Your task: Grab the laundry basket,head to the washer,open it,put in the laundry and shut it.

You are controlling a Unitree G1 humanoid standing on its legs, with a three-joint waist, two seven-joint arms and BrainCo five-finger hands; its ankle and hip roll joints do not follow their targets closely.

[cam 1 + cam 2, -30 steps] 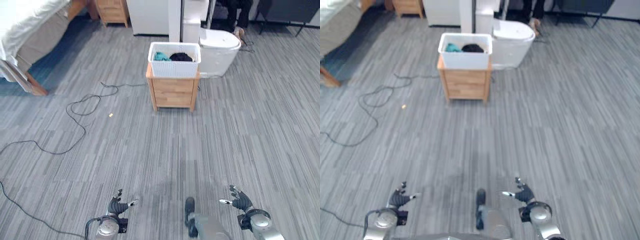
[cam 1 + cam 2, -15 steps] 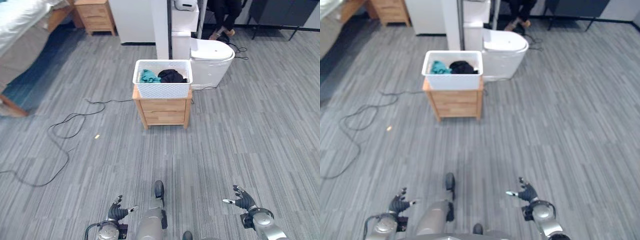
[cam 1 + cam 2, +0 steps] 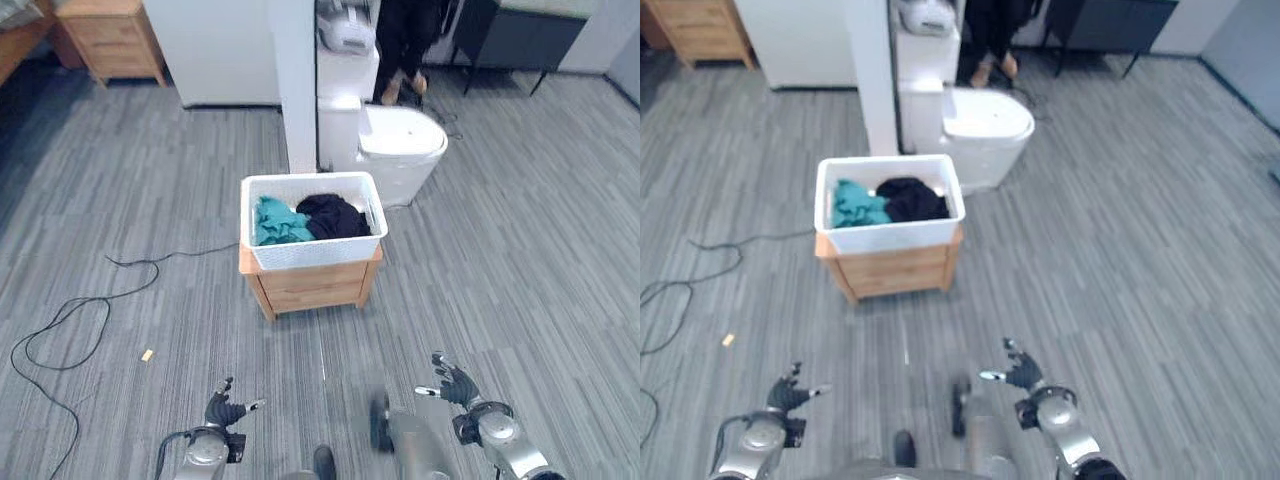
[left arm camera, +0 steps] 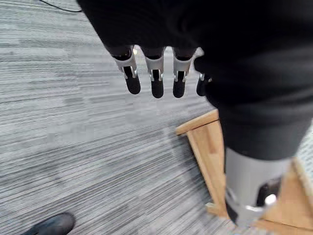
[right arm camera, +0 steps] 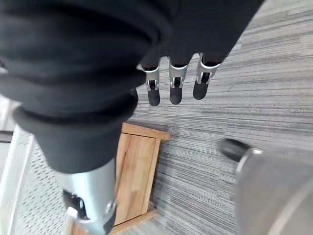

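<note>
A white laundry basket (image 3: 312,245) with teal and black clothes inside sits on a small wooden nightstand (image 3: 310,286) straight ahead in the middle of the floor. My left hand (image 3: 222,410) hangs low at the lower left, fingers straight and holding nothing. My right hand (image 3: 452,383) hangs at the lower right, fingers spread, also holding nothing. Both are well short of the basket. The left wrist view shows straight fingers (image 4: 154,77) above the nightstand's leg (image 4: 210,156). Straight fingers (image 5: 174,85) also show in the right wrist view.
A white rounded appliance (image 3: 395,148) stands just behind the basket beside a white pillar (image 3: 292,80). A person's dark legs (image 3: 405,45) show at the back. A wooden dresser (image 3: 105,45) stands far left. A black cord (image 3: 70,320) loops on the floor at left.
The whole picture has shifted: the camera has come closer, and the basket and nightstand now appear larger and lower. Both hands stay low and open.
</note>
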